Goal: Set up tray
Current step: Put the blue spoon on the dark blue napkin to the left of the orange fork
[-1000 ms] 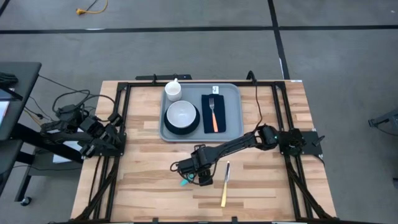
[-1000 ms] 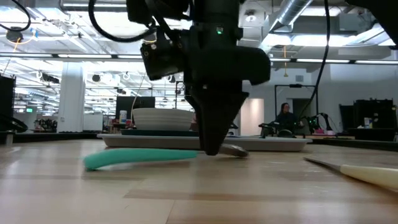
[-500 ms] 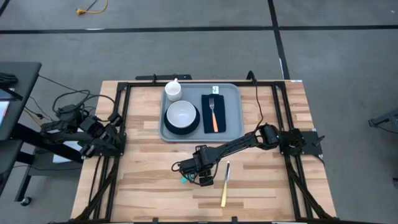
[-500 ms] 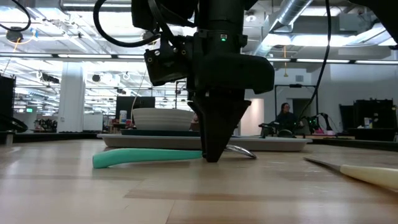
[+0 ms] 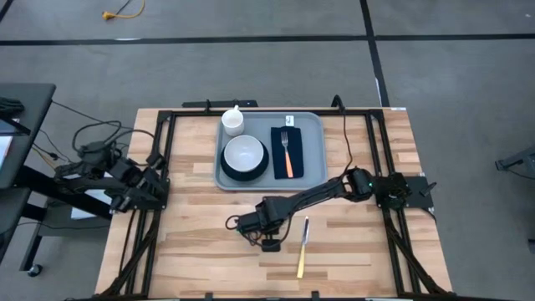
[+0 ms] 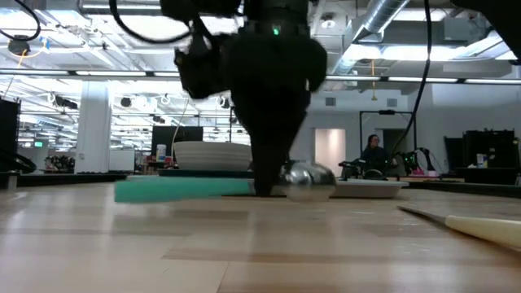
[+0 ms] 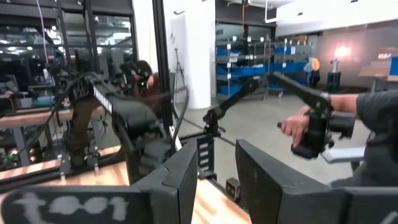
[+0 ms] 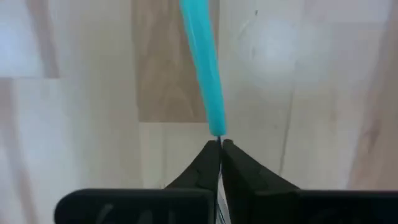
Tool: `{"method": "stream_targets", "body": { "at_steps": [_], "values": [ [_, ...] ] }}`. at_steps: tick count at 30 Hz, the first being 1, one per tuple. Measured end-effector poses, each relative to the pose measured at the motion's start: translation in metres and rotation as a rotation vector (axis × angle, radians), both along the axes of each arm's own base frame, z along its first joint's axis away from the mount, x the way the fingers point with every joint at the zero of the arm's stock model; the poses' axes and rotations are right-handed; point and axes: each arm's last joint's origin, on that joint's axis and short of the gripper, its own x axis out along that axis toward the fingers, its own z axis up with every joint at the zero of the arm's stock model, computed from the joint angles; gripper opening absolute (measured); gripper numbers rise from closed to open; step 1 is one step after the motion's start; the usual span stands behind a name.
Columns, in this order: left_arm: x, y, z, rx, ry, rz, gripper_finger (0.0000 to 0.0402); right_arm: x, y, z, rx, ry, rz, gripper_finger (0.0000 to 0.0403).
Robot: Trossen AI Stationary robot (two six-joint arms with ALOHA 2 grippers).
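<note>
Between the fingers: right gripper (image 8: 219, 144) clamped on teal-handled spoon (image 6: 183, 190), at its neck.
Spoon: light, stiff, slippery.
Tray (image 5: 316, 171): beyond.

Pale grey-blue tray (image 5: 313, 150); white bowl (image 5: 244, 153) on dark plate (image 5: 227, 171); white cup (image 5: 232, 122); black napkin (image 5: 287, 153) under orange-handled fork (image 5: 287, 150); teal-handled spoon (image 6: 187, 189); cream-handled knife (image 5: 303, 249); light wood-grain bench (image 5: 368, 242); black pincer (image 8: 219, 163).
</note>
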Motion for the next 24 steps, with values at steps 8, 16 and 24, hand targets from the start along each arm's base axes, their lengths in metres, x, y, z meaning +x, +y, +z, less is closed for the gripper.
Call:
{"method": "stream_targets", "body": {
  "at_steps": [8, 16, 24],
  "values": [
    [0.010, 0.001, -0.015, 0.023, 0.039, 0.054, 0.0098, -0.002, 0.004, 0.035, -0.146, -0.031, -0.003, 0.0002],
    [0.028, 0.008, -0.032, -0.133, 0.054, 0.310, 0.0098, -0.018, 0.011, 0.057, -0.377, 0.006, -0.028, 0.0001],
    [0.028, 0.008, -0.027, -0.254, 0.049, 0.293, 0.0098, -0.028, 0.014, 0.062, -0.570, 0.016, 0.025, 0.0001]
  ]
}}
